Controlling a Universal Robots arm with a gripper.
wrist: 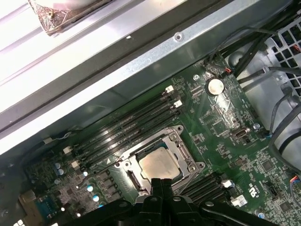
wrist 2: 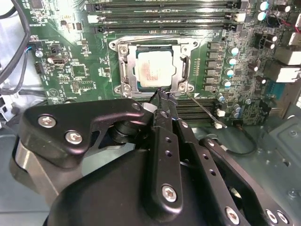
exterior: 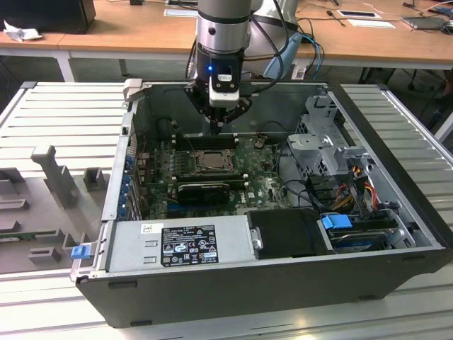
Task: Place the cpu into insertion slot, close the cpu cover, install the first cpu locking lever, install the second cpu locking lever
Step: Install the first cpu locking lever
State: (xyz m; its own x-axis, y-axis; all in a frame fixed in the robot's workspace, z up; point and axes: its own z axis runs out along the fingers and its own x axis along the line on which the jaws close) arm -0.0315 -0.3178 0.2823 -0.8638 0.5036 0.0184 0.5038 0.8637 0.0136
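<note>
The cpu [wrist 2: 156, 70], a small flat square chip with a dull silver-grey metal top, lies seated in its socket just beyond the tips of the end effector [wrist 2: 162, 95]. In the exterior view the chip [exterior: 211, 161] sits directly below the end effector [exterior: 216, 129]. The cpu cover [wrist 2: 184, 63], a thin stamped metal frame with a large square window, lies flat around the chip, whose top shows through the window in both wrist views. The end effector's two black, matt metal fingers [wrist: 162, 182], studded with screw heads, are pressed together, and nothing can be seen between them. Their tips hang in the air above the board, clear of the cover. A thin bare wire lever [wrist 2: 204, 109] slants away from the socket corner nearest the fingertips.

Around the socket spreads the green circuit board [wrist 2: 75, 75], densely dotted with small parts. Long black memory slots [wrist: 127, 127] run in parallel on the far side of the chip from the end effector. The board lies inside an open black sheet-metal computer case [exterior: 233, 297], which rests on a ribbed aluminium worktop [exterior: 64, 113].
</note>
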